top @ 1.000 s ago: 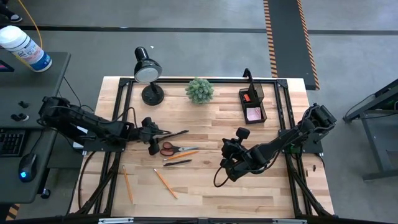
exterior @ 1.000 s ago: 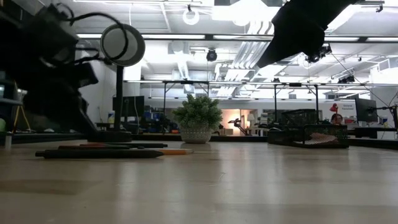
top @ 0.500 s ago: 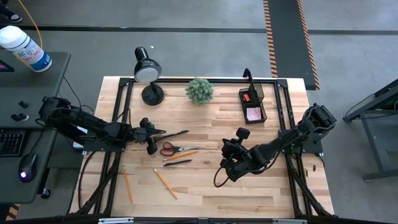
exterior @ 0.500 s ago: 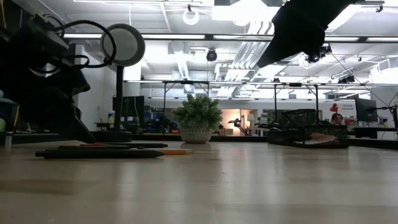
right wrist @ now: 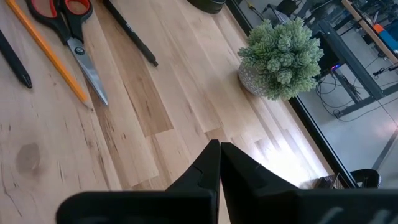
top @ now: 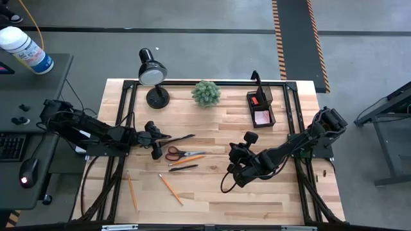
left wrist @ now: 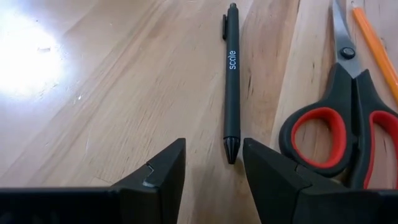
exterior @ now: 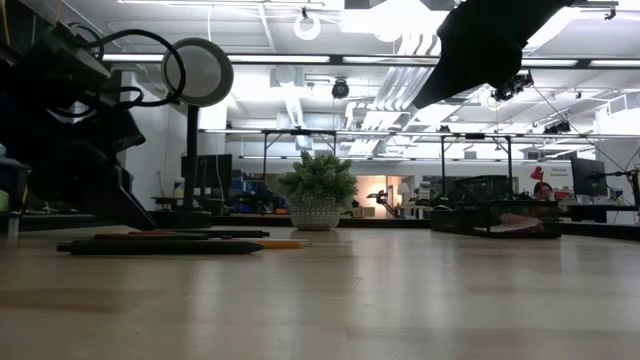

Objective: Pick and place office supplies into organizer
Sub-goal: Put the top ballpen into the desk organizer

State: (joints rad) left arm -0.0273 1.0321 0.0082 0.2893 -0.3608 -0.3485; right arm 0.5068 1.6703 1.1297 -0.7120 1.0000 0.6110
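Observation:
A black pen (left wrist: 231, 81) lies on the wooden table, and my left gripper (left wrist: 213, 163) stands open with a finger on either side of the pen's near tip, touching nothing. In the high view the gripper (top: 165, 138) is left of centre. Beside the pen lie red-handled scissors (left wrist: 339, 127), an orange pencil (top: 187, 159) and a second black pen (top: 183, 168). Two more pencils (top: 131, 190) (top: 171, 189) lie nearer the front. The black mesh organizer (top: 261, 109) at the far right holds a pink pad (top: 262, 117). My right gripper (right wrist: 219, 149) hangs shut above the table's middle.
A black desk lamp (top: 153, 74) and a small green plant (top: 206, 93) stand along the far edge. Bare wood spreads across the front and middle right (top: 257, 199). Black frame rails (top: 302, 186) run along the table's sides.
My left gripper has barely moved, staying open. The pen and the other supplies lie where they were.

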